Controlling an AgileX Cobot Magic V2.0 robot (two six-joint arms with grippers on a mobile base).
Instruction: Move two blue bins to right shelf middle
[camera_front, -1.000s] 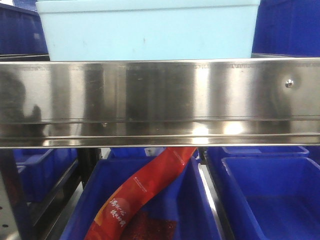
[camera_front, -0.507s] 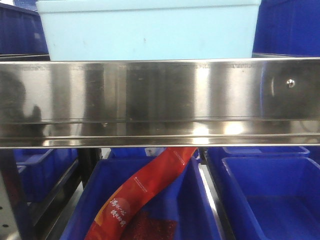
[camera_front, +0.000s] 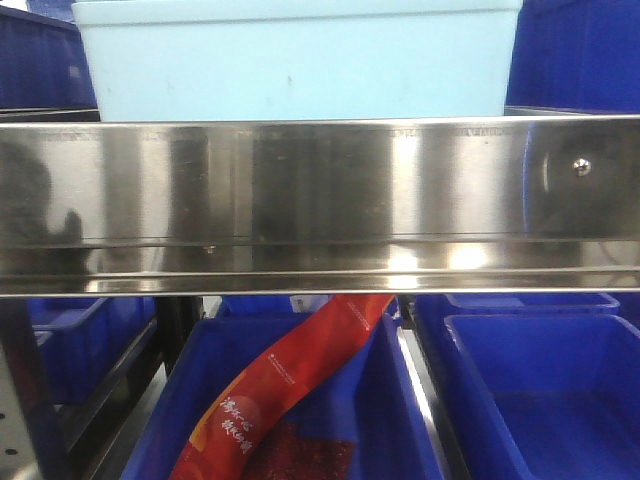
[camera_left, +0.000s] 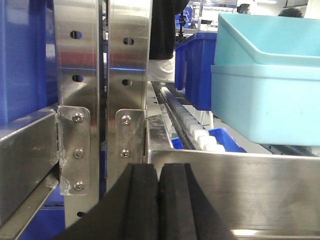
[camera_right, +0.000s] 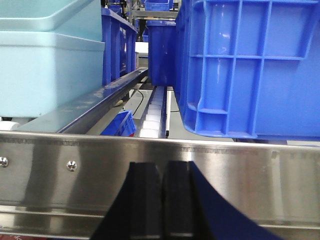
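Observation:
A pale blue bin (camera_front: 295, 60) stands on the right shelf, just behind its steel front rail (camera_front: 320, 200). In the left wrist view a second pale bin (camera_left: 260, 35) sits tilted inside the lower bin (camera_left: 265, 100). The right wrist view shows the same pair at the left, with the lower bin (camera_right: 45, 75) under the upper one (camera_right: 47, 15). My left gripper (camera_left: 159, 172) is shut and empty in front of the rail (camera_left: 240, 185), left of the bins. My right gripper (camera_right: 162, 172) is also shut and empty, before the rail (camera_right: 225, 170), right of the bins.
A large dark blue bin (camera_right: 250, 65) stands on the shelf right of the pale ones, across a white roller track (camera_right: 152, 117). Perforated steel uprights (camera_left: 127, 75) rise at the left. Below the rail, dark blue bins (camera_front: 540, 400) hold a red packet (camera_front: 285, 385).
The bin and rail have not moved. A round dark reflection has grown around the screw at the rail's right end.

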